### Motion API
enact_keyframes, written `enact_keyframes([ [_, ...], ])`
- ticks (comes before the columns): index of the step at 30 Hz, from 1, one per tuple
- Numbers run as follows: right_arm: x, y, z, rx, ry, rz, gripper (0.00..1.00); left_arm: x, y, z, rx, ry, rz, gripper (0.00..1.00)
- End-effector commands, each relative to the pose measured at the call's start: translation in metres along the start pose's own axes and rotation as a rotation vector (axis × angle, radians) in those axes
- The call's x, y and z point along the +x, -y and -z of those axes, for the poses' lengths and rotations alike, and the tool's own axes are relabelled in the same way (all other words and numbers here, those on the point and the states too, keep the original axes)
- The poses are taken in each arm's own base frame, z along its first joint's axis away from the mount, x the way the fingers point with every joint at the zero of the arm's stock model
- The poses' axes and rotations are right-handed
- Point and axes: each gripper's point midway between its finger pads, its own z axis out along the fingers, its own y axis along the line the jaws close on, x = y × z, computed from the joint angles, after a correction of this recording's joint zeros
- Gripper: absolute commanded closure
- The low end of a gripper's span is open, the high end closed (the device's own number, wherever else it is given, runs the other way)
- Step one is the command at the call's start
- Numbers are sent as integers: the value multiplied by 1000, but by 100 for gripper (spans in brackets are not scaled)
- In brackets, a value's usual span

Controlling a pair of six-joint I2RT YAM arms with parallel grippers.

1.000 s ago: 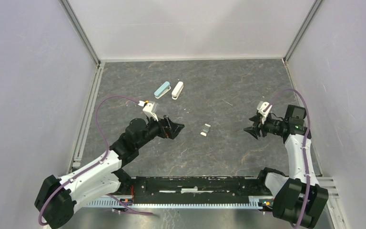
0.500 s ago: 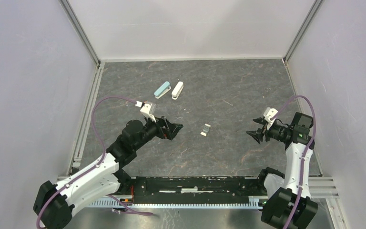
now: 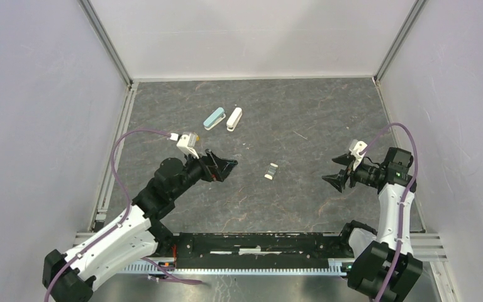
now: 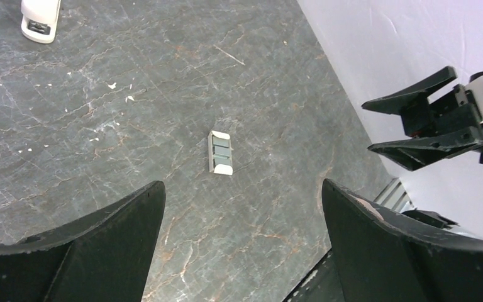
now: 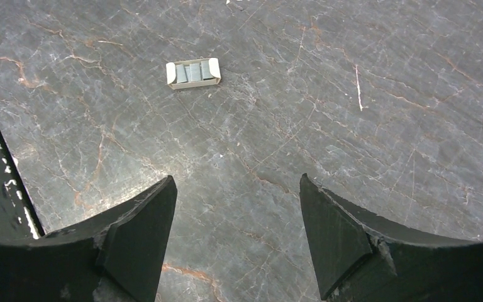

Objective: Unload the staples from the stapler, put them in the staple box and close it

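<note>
— Looking from above, where did the box of staples lie?

— Flat on the table (image 3: 289, 207), between the arms and touching neither. The left gripper (image 3: 229, 171) hung near it with jaws spread. The right gripper (image 3: 330, 170), also spread, was farther off. A teal stapler (image 3: 214, 118) and a white stapler (image 3: 234, 119) lay well behind.

— And the left wrist view?

— The box of staples sat ahead of the parted left gripper (image 4: 242, 185), white ends and grey middle facing up. The right gripper (image 4: 369, 126) gaped beyond it, holding nothing.

— The right wrist?

— The box of staples lay ahead of the open right gripper (image 5: 237, 182), well apart from it. A thin sliver (image 5: 357, 78) lay off to the side. I could not tell whether it was a staple.

— How would it handle?

— Light and rigid, I judged, and prone to skid on that smooth top. I would pinch it across the long sides at the grey middle, leaving the ends free for the other gripper.
</note>
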Motion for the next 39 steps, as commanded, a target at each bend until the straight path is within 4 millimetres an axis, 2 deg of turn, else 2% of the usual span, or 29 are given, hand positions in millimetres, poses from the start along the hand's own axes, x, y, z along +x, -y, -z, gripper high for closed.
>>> enact_keyframes([
  [1, -18, -2, 2, -22, 30, 3, 21, -25, 18, 11, -1, 12, 59, 0],
  [7, -22, -3, 3, -16, 35, 16, 19, -47, 26, 25, -16, 39, 10, 0],
  [10, -23, -3, 3, -12, 38, 18, 19, -51, 26, 28, -22, 55, 0, 0],
  [26, -21, -2, 1, -11, 41, 3, 18, -44, 23, 40, -3, 73, 16, 0],
  [31, -20, -1, 1, -10, 39, 3, 18, -44, 31, 41, 56, 90, 34, 0],
  [39, -21, -2, 2, -10, 41, 6, 18, -45, 33, 43, 69, 104, 39, 0],
])
